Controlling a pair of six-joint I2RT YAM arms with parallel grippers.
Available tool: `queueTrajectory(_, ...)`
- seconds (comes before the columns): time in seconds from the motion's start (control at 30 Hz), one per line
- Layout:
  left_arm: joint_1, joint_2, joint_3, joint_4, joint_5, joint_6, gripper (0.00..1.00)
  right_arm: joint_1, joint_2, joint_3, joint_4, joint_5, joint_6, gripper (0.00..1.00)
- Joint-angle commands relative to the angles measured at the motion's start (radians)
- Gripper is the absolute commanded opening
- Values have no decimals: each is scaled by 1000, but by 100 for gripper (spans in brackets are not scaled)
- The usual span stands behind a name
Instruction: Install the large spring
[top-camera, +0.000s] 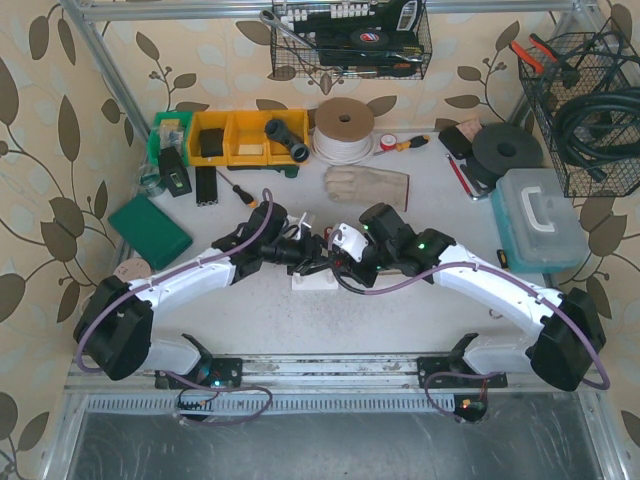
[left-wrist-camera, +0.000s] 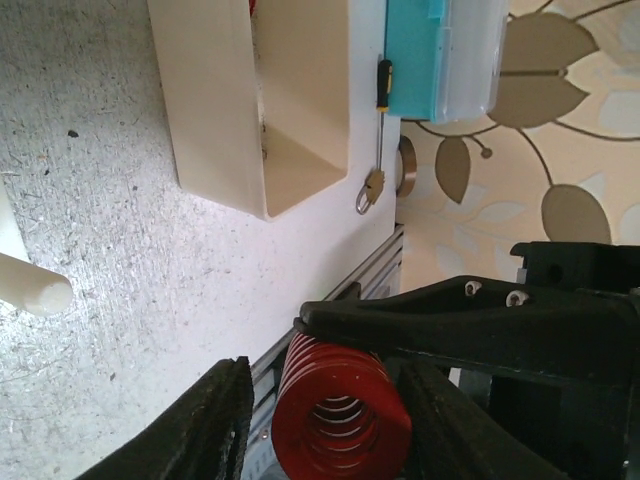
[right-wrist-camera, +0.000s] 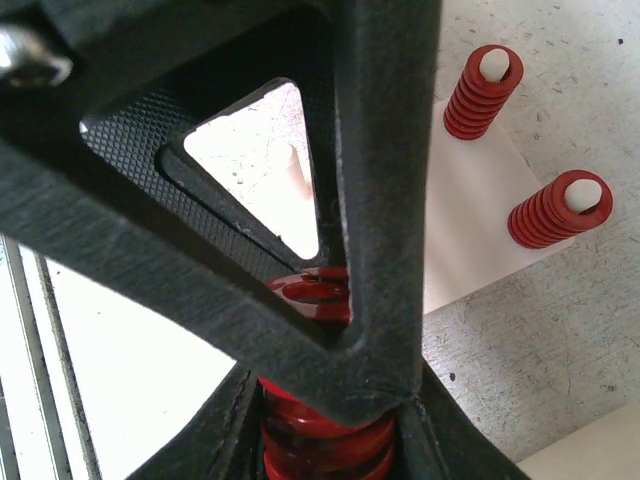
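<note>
Both arms lean in over the middle of the table (top-camera: 400, 310), and their tips meet there. The large spring (left-wrist-camera: 338, 415) is red and fat. It sits right where the two pincers come together, close to a white base (right-wrist-camera: 465, 190). The right gripper (right-wrist-camera: 328, 442) is clenched on it, with a black finger hugging each side of the coils. The left gripper (left-wrist-camera: 325, 440) has its fingers on both sides of the same spring. One finger looks like it touches and the other shows a thin gap, so I cannot tell if it is squeezing. On the white base, two small red springs (right-wrist-camera: 483, 92) stand on white pegs (right-wrist-camera: 583, 193). A cream box (left-wrist-camera: 250, 110) sits near, and a teal case (left-wrist-camera: 440, 50) is further off.
</note>
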Motion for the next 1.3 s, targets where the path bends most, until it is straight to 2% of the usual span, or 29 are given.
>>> queueTrajectory(0.0, -8, -19, 38, 0, 25, 16, 44, 5, -6, 31, 33, 7, 0, 0)
queueTrajectory(0.1, -7, -26, 40, -8, 26, 21, 42, 5, -3, 32, 37, 8, -2, 0)
queueTrajectory(0.27, -8, -26, 57, -35, 31, 39, 56, 5, 9, 43, 38, 5, 0, 0)
queueTrajectory(0.37, -8, -25, 70, -54, 32, 51, 55, 5, 11, 47, 37, 4, 0, 0)
queueTrajectory(0.6, -8, -13, 83, -66, 33, 62, 42, 9, 10, 48, 30, 0, -5, 0)
queueTrajectory(0.73, -8, -10, 85, -62, 36, 62, 27, 8, 9, 47, 30, 4, -8, 0)
queueTrajectory(0.93, -8, -18, 79, -63, 39, 67, 11, 9, 12, 48, 34, 8, -8, 0)
queueTrajectory(1.0, -8, -19, 77, -68, 38, 69, 0, 8, 15, 49, 34, 14, -5, 0)
queueTrajectory(1.07, -8, -24, 81, -84, 28, 80, 0, 8, 14, 49, 36, 36, 8, 1)
queueTrajectory(1.2, -6, -58, 114, -182, -26, 132, 0, 9, -6, 25, 64, 126, 45, 30)
queueTrajectory(1.27, -1, -80, 151, -254, -62, 166, 0, 10, -26, 8, 73, 158, 58, 50)
